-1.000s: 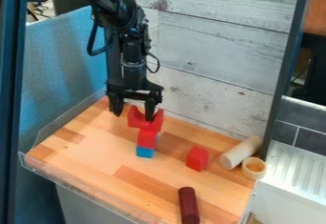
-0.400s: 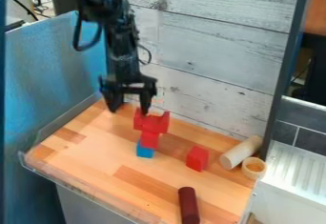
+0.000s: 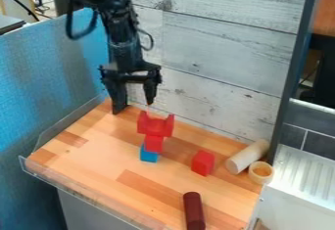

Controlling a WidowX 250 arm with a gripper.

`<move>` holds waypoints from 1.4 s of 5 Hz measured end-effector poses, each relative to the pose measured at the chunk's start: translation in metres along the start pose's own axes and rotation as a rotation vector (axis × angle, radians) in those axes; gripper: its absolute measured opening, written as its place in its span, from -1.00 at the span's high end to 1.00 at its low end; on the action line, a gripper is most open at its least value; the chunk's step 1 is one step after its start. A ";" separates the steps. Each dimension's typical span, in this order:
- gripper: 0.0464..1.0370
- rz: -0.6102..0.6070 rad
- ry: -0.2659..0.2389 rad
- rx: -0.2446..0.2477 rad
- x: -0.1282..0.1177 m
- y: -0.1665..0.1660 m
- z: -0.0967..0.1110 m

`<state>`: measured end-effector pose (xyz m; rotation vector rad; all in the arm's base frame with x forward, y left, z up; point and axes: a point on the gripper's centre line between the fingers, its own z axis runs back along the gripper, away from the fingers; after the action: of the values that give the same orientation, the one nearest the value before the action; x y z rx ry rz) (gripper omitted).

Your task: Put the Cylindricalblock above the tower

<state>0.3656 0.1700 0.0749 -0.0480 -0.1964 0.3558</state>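
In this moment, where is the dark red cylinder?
In the camera view, the dark red cylinder lies at the bottom, right of centre, on the wooden board, nearer the camera than the loose red cube.

Shows red on notched block (image 3: pixel 155 126), middle block (image 3: pixel 154 143), separate block (image 3: pixel 203 163); blue on base block (image 3: pixel 148 156), side panel (image 3: pixel 56 72); maroon on front cylinder (image 3: pixel 194 212); beige on rear cylinder (image 3: pixel 248 156); black on gripper (image 3: pixel 134 107). Displays tan-and-brown strip pattern on tabletop (image 3: pixel 98 163), dark-grained whitish plank pattern on wall (image 3: pixel 216 48).
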 end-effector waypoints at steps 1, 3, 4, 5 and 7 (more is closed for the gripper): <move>-0.92 -0.015 -0.011 -0.039 -0.012 -0.005 0.018; -0.92 -0.431 -0.017 -0.107 -0.039 -0.059 0.014; -0.92 -0.651 -0.090 -0.190 -0.039 -0.079 0.009; -0.92 -0.744 -0.137 -0.216 -0.038 -0.098 0.000; -0.92 -0.693 -0.160 -0.117 -0.034 -0.137 -0.034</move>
<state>0.3881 0.0291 0.0469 -0.0640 -0.3762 -0.3441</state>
